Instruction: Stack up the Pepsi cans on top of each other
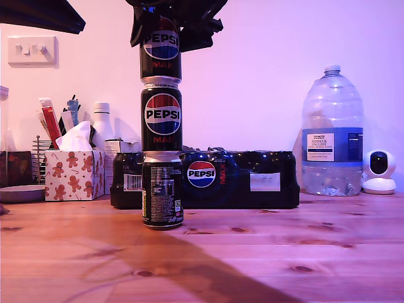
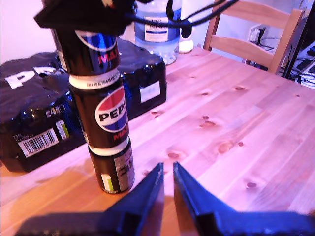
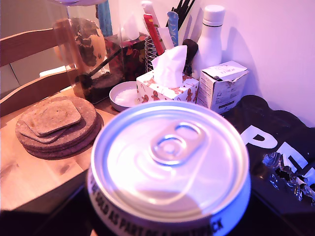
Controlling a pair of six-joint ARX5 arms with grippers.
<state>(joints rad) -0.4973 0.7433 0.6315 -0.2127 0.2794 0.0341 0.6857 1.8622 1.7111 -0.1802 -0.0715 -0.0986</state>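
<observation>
**A:** Where do things stand?

**B:** Three Pepsi cans make one column near the front of the table (image 1: 328, 246): the bottom can (image 1: 162, 189) shows its small print, the middle can (image 1: 161, 117) sits on it, and the top can (image 1: 160, 53) is on that. My second gripper (image 1: 173, 22) is around the top can, whose lid (image 3: 170, 152) fills the second wrist view. It looks clenched on the can, though the fingers themselves are hidden.

**A:** And the other claw?

**B:** My first gripper (image 2: 167, 179) is off the stack, near the table, with nothing in it and its jaws nearly together.

**A:** How do I finish well?

**B:** I'd check that the top can's base seats squarely in the middle can's rim, then open slowly and lift straight up. Any sideways brush could topple all three.

**A:** The count?

**B:** Three cans, one multipack (image 1: 240, 177) right behind them, one water bottle (image 1: 332, 132), one tissue box (image 1: 74, 173).
</observation>
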